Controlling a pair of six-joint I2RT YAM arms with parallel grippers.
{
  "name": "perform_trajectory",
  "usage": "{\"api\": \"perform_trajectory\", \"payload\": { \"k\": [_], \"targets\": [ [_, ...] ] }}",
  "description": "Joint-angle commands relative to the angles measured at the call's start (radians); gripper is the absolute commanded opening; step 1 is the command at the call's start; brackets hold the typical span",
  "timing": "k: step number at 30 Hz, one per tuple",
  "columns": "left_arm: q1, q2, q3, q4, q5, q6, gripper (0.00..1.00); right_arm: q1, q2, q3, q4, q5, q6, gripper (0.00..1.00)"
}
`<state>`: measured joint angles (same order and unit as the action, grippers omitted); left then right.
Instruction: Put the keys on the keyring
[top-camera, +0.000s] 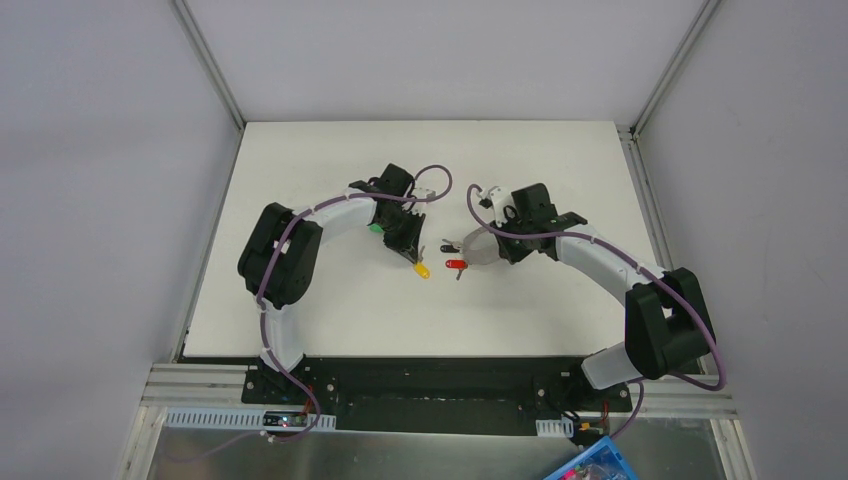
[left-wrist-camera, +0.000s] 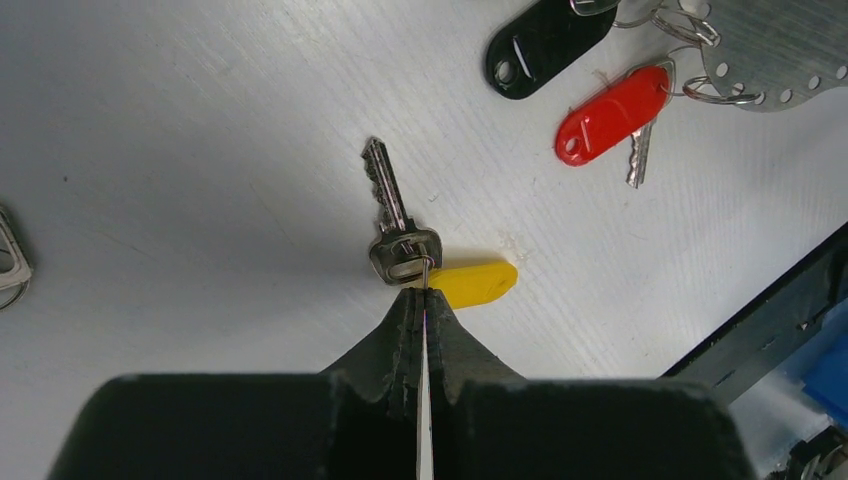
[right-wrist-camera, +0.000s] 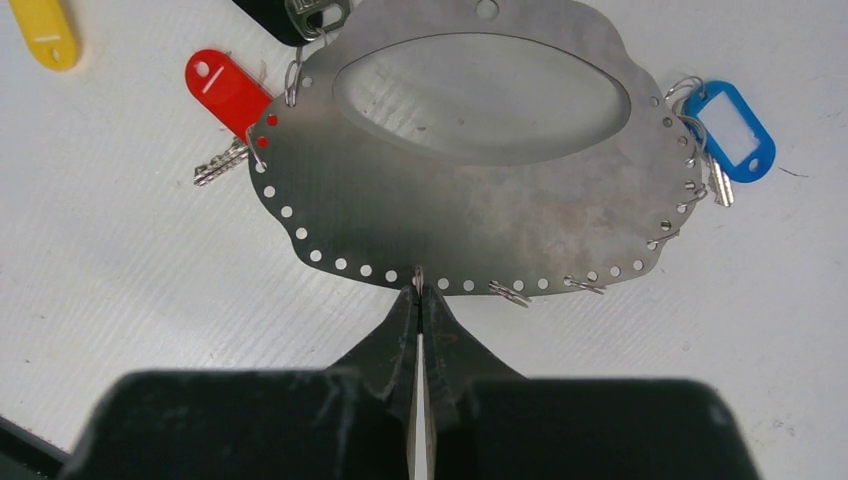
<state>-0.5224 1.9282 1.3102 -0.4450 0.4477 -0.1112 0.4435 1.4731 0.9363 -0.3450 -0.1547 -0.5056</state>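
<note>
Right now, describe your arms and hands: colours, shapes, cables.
The left arm and right arm have white curved links between chunky black joint housings. A purple cable loops along each. The left hand and right hand are matte black, with fingers tapering to a thin wedge.

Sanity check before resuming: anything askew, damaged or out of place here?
Nothing damaged. Only oddity: the green key lies apart from the metal plate, half hidden under the left arm.
</note>
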Motion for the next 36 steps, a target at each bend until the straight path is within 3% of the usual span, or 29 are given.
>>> {"api": "perform_trajectory", "payload": {
  "k": [1,9,18,28,36],
  "targets": [
    [0.018,-0.028,0.022,-0.006,0.061,0.029,0.00,-0.005,-0.029,0.018,-0.006,-0.079,0.011,0.00],
    [0.100,-0.158,-0.001,0.016,0.240,0.075,0.00,-0.022,-0.092,0.059,-0.008,-0.245,0.015,0.00],
    [0.103,-0.338,0.012,-0.048,0.355,0.177,0.00,-0.027,-0.130,0.103,0.071,-0.411,0.017,0.00],
    [0.053,-0.381,0.126,-0.070,0.458,0.046,0.00,-0.028,-0.117,0.179,0.145,-0.569,0.081,0.00],
    [0.018,-0.373,0.204,-0.033,0.435,-0.048,0.00,-0.025,-0.109,0.195,0.187,-0.667,0.113,0.00]
  ]
}}
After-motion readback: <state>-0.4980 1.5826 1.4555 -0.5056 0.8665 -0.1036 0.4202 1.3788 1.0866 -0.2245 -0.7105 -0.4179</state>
